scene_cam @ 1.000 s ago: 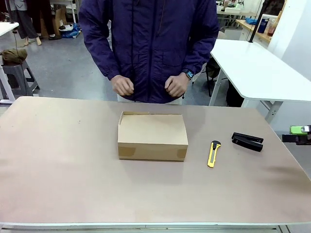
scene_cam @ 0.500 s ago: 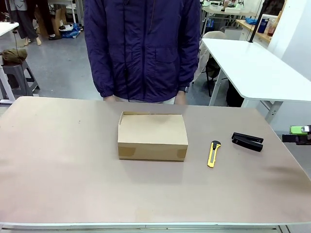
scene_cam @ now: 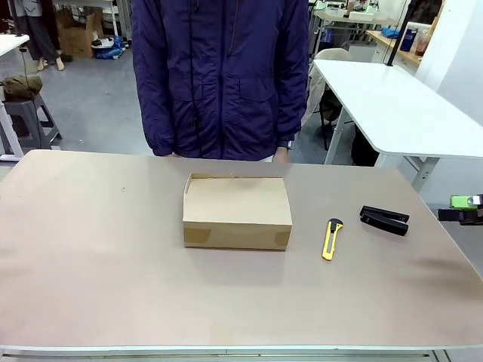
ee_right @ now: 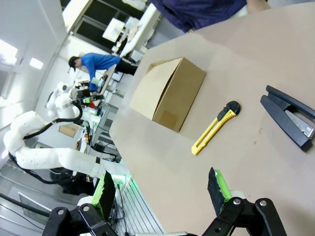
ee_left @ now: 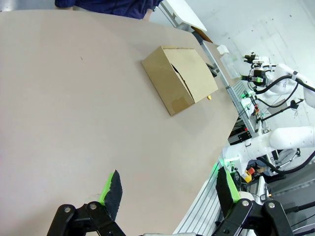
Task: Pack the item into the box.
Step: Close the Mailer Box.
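Note:
The brown cardboard box sits with its lid slightly ajar in the middle of the table, and it also lies ahead in the left wrist view and the right wrist view. The dark navy pouch is out of view. My left gripper is open above bare table, well short of the box, nothing between its fingers. My right gripper is open too, hovering off the table's right edge, far from the box.
A yellow utility knife lies right of the box, with a black stapler farther right. A person in a dark blue jacket stands at the far edge, arms down. A white table stands behind at the right.
The person's hands, held in fists in front of the body a second ago, have dropped to the sides. The box and both grippers have stayed where they were.

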Robot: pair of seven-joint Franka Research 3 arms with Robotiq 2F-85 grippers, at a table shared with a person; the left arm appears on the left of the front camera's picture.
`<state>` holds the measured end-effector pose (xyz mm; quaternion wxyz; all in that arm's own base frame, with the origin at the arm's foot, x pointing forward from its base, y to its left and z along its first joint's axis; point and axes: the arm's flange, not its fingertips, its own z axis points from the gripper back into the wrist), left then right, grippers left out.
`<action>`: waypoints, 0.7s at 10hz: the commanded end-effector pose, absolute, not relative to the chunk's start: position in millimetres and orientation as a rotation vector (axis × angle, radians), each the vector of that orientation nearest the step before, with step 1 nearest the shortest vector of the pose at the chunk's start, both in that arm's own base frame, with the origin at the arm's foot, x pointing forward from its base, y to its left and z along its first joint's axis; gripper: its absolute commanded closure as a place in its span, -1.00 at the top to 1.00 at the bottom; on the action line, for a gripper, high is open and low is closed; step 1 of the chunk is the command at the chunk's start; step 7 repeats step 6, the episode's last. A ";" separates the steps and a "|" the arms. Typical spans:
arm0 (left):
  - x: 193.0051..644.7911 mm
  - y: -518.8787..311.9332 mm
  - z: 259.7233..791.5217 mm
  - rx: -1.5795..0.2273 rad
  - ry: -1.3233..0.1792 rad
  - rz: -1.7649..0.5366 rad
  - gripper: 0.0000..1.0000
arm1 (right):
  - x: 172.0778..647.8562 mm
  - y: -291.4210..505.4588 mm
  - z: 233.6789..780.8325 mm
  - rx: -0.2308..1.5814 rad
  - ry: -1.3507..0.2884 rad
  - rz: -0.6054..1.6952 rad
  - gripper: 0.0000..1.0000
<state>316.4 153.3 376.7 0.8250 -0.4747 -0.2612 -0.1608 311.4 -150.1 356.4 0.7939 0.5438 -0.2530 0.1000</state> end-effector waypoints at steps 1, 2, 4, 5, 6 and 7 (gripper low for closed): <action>313.2 155.0 379.5 -1.011 -0.556 -0.338 1.00 | 312.8 -149.1 357.2 1.156 -0.547 0.223 1.00; 313.2 155.0 379.5 -1.011 -0.556 -0.338 1.00 | 312.8 -149.1 357.2 1.156 -0.547 0.223 1.00; 313.2 155.0 379.5 -1.011 -0.556 -0.338 1.00 | 312.8 -149.1 357.2 1.156 -0.547 0.223 1.00; 313.2 155.0 379.5 -1.011 -0.556 -0.338 1.00 | 312.8 -149.1 357.2 1.156 -0.547 0.223 1.00; 313.2 155.0 379.5 -1.011 -0.556 -0.338 1.00 | 312.8 -149.1 357.2 1.156 -0.547 0.223 1.00; 313.2 155.0 379.5 -1.011 -0.556 -0.338 1.00 | 312.8 -149.1 357.2 1.156 -0.547 0.223 1.00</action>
